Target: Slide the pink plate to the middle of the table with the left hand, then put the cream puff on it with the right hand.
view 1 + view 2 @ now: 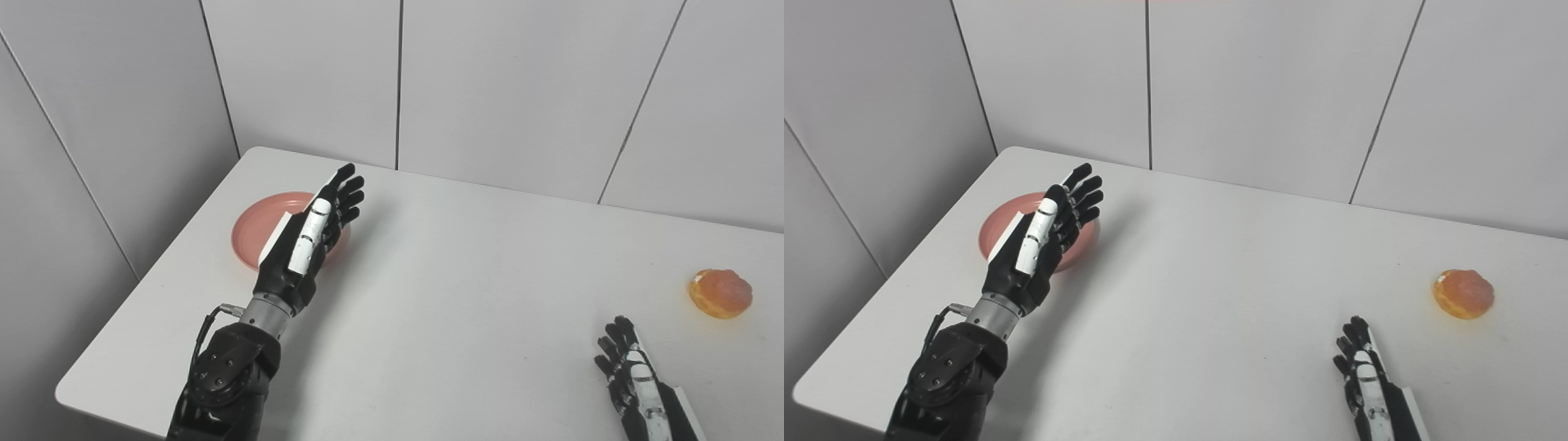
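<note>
Pink plate (pixel 257 229) flat, round, upright.

Worktop (pixel 465 294) bare between pink plate (pixel 257 229) and cream puff (pixel 721 293); wide passage mid-table. Left robot hand (pixel 309 236) overhangs plate's right side. Wall panels (pixel 520 92) close the far edge.

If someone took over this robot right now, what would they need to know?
Left hand: open, fingers straight, over the pink plate; contact unclear.
Right hand: open, holding nothing, near the table's front edge.
The plate sits at the far left, not yet in the middle.
Cream puff: untouched on the right side, beyond the right hand.
Left: slide the plate, then place the puff.
</note>
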You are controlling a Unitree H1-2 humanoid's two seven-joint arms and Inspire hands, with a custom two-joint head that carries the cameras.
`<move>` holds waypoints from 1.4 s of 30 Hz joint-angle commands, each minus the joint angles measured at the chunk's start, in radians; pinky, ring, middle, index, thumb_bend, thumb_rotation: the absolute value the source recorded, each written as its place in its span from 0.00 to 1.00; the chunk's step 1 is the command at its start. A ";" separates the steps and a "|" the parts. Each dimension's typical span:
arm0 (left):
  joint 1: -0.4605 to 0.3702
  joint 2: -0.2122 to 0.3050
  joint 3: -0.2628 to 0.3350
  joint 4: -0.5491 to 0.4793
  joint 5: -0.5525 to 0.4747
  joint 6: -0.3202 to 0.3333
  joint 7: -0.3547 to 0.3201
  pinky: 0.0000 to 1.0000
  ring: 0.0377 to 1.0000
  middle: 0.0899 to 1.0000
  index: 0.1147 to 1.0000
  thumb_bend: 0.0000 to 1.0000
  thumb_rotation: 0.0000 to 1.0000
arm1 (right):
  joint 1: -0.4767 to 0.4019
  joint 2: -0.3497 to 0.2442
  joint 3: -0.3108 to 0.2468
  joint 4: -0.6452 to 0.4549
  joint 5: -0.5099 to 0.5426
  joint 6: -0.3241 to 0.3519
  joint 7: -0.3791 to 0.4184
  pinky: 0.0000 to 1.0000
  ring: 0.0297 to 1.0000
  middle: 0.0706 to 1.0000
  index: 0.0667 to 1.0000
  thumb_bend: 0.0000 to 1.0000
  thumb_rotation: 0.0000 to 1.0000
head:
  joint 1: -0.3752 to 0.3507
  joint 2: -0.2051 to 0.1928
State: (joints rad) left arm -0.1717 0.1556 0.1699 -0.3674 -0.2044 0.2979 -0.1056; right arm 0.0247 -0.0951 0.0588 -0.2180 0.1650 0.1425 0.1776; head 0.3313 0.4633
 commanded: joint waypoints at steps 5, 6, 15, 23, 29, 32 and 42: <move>-0.111 0.050 0.059 0.030 -0.032 -0.053 0.015 0.95 0.93 0.92 0.90 0.46 1.00 | -0.019 -0.001 -0.005 -0.046 0.007 0.008 0.000 1.00 1.00 1.00 1.00 0.02 1.00 | 0.003 0.000; -0.124 0.055 0.067 0.032 -0.035 -0.046 0.018 0.96 0.94 0.93 0.91 0.46 1.00 | -0.018 -0.001 -0.005 -0.048 0.007 0.009 -0.001 1.00 1.00 1.00 1.00 0.02 1.00 | 0.004 0.000; -0.198 0.100 0.121 0.090 -0.051 -0.028 0.044 0.93 0.91 0.92 0.91 0.43 1.00 | -0.017 -0.001 -0.005 -0.052 0.000 0.011 -0.003 1.00 1.00 1.00 1.00 0.02 1.00 | 0.006 -0.004; -0.244 0.151 0.160 0.178 -0.053 -0.045 0.065 0.93 0.91 0.91 0.89 0.42 1.00 | -0.013 -0.001 -0.007 -0.053 0.003 0.010 -0.001 1.00 1.00 1.00 1.00 0.02 1.00 | 0.015 -0.012; -0.273 0.178 0.192 0.228 -0.055 -0.043 0.085 0.92 0.89 0.89 0.87 0.41 1.00 | -0.011 0.000 -0.009 -0.063 0.009 0.022 -0.004 1.00 1.00 1.00 1.00 0.00 1.00 | 0.020 -0.016; -0.284 0.184 0.207 0.259 -0.064 -0.055 0.087 0.91 0.89 0.89 0.86 0.41 1.00 | -0.012 0.000 -0.010 -0.067 0.006 0.026 -0.005 1.00 1.00 1.00 1.00 0.00 1.00 | 0.021 -0.016; -0.306 0.226 0.243 0.383 -0.064 -0.090 0.095 0.93 0.90 0.89 0.86 0.42 1.00 | -0.012 -0.001 -0.011 -0.073 0.004 0.038 -0.013 1.00 1.00 1.00 1.00 0.00 1.00 | 0.022 -0.019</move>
State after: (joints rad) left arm -0.4309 0.3445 0.4056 0.0238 -0.2676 0.2514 -0.0128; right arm 0.0257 -0.0953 0.0518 -0.2535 0.1672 0.1796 0.1654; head 0.3528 0.4433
